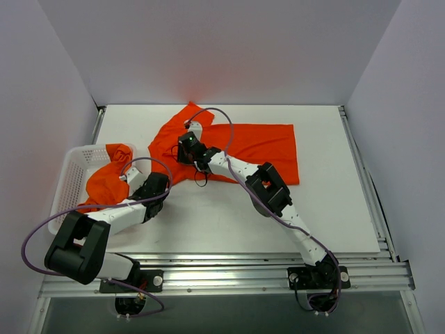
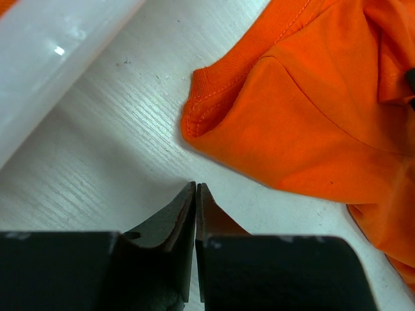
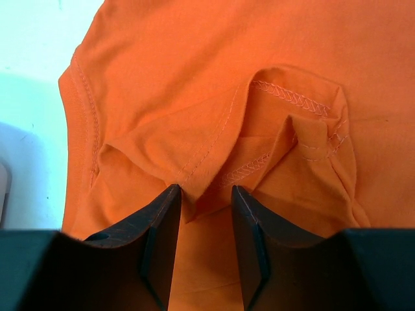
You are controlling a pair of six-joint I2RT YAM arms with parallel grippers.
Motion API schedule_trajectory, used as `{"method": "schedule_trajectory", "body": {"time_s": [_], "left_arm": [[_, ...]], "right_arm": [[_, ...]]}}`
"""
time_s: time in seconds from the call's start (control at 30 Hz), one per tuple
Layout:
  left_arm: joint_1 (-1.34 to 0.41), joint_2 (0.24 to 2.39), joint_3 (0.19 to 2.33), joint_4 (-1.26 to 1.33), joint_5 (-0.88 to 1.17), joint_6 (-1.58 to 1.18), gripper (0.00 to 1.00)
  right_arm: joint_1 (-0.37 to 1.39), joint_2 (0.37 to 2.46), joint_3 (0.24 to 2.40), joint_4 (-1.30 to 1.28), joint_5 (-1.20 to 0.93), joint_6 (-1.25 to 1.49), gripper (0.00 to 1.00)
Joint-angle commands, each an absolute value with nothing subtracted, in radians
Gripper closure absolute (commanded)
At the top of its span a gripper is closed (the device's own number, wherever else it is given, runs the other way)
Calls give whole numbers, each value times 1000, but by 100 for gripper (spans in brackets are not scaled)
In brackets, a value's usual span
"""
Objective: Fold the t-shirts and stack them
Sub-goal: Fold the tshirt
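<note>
A bright orange-red thin-fabric t-shirt [image 1: 261,146] lies spread on the white table [image 1: 348,209]; the right gripper [image 3: 204,201] is open and closing over a fold at its collar; the left gripper [image 2: 196,194], pressed together and empty, rests beside it; another orange shirt [image 1: 108,182] spills from the white perforated plastic basket [image 1: 73,163].

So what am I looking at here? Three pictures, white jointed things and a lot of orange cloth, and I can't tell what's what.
The white jointed things are two robot arms bolted at the near edge of a table. The wide picture comes from a camera above and behind them. The other two come from small cameras on the arms' wrists, looking past each arm's own pincer.

One orange t-shirt lies spread on the table. Another t-shirt hangs partly out of a white basket at the left.

The right pincer sits on the spread shirt with a fold of the cloth between its fingers, but it is still closing and not yet pinching it. The left pincer is shut and holds nothing, over bare table beside the shirt's edge.
</note>
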State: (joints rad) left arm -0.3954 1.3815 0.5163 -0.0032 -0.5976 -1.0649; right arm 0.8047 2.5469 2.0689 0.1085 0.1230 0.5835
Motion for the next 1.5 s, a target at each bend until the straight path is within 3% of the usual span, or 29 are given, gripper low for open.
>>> {"method": "schedule_trajectory", "body": {"time_s": [0.0,0.37,1.13,1.3,1.43,1.47], "left_arm": [[-391,1361,518,26,-615,-1062,88],[-391,1355,514,29,-615,-1060,88],[-391,1351,509,38,-617,-1058,88],[-391,1350,508,38,-617,-1058,88],[-391,1350,508,38,-617,-1058,88],[-391,1350,506,38,-615,-1058,88]], "right_arm": [[799,2534,2138,117,115,595,67],[804,2602,2232,103,86,607,69],[801,2586,2158,126,78,620,71],[801,2600,2171,129,71,623,78],[798,2623,2203,120,58,620,100],[798,2626,2213,120,60,620,100]]}}
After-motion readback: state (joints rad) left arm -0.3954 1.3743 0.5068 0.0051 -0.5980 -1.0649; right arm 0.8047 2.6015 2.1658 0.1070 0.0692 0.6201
